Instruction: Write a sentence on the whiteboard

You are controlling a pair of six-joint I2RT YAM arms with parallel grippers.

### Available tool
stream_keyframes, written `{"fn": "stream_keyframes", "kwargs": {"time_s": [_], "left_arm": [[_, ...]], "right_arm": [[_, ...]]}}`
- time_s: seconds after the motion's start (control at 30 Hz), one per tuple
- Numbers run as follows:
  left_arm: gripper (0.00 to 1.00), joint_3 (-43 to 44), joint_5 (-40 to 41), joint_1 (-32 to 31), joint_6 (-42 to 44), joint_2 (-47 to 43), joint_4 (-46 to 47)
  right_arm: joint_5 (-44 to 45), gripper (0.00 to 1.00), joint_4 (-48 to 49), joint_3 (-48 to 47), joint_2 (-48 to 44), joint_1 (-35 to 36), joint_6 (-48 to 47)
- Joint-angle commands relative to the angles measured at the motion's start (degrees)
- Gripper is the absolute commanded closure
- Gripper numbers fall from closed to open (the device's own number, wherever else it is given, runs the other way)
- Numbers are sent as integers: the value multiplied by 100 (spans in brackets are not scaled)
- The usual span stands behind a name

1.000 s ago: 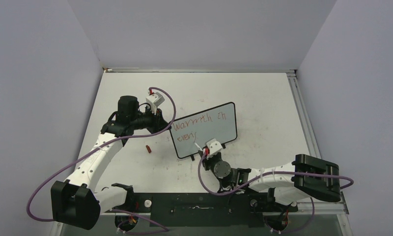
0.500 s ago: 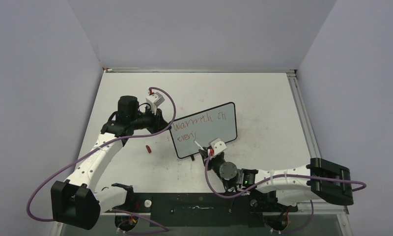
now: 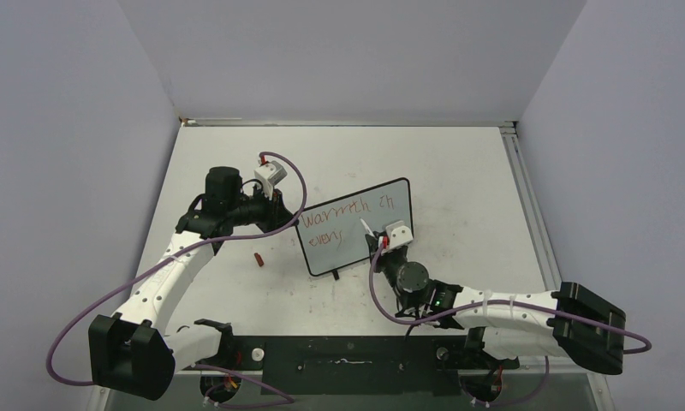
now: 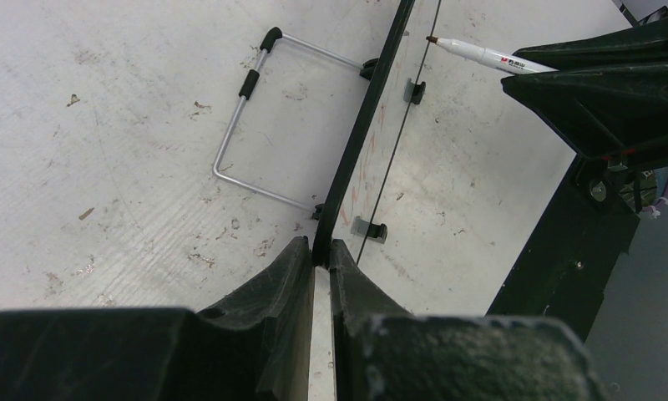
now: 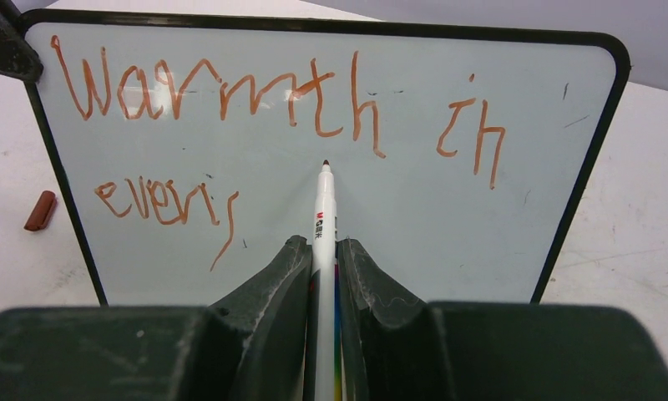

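The whiteboard (image 3: pixel 356 250) stands tilted at mid-table, black-framed, and also shows in the right wrist view (image 5: pixel 414 217). The red sentence (image 5: pixel 222 92) reads "Warmth in" on the top line and "every" below; it also shows in the top view (image 3: pixel 339 212). My left gripper (image 3: pixel 289 218) is shut on the board's left frame edge (image 4: pixel 360 134). My right gripper (image 3: pixel 380 242) is shut on a white marker (image 5: pixel 323 209). The marker's tip points at the board's middle, below "th". I cannot tell whether it touches.
A red marker cap (image 3: pixel 257 257) lies on the table left of the board and shows in the right wrist view (image 5: pixel 40 210). The board's wire stand (image 4: pixel 247 125) rests on the table behind it. The arm bases sit at the near edge.
My right gripper has moved with the marker from the board's lower edge up and to the right, towards the board's middle. The left gripper and the board have stayed still.
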State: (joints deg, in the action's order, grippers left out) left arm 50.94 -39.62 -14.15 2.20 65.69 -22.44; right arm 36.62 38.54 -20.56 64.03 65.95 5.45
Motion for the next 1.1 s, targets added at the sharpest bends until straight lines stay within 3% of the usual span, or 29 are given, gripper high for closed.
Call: {"fn": "stream_keyframes", "kwargs": {"time_s": [0.0,0.57,1.07], "left_arm": [[100,-40,162,26,113,22,-233],[100,-40,156,19,113,15,-234],[100,-41,153,25,107,-3,-235]], "right_arm": [[-240,95,442,-168,-39,-97,-187],[-331,95,265,-103,263,-173,189],[137,95,48,199,569,442,813]]}}
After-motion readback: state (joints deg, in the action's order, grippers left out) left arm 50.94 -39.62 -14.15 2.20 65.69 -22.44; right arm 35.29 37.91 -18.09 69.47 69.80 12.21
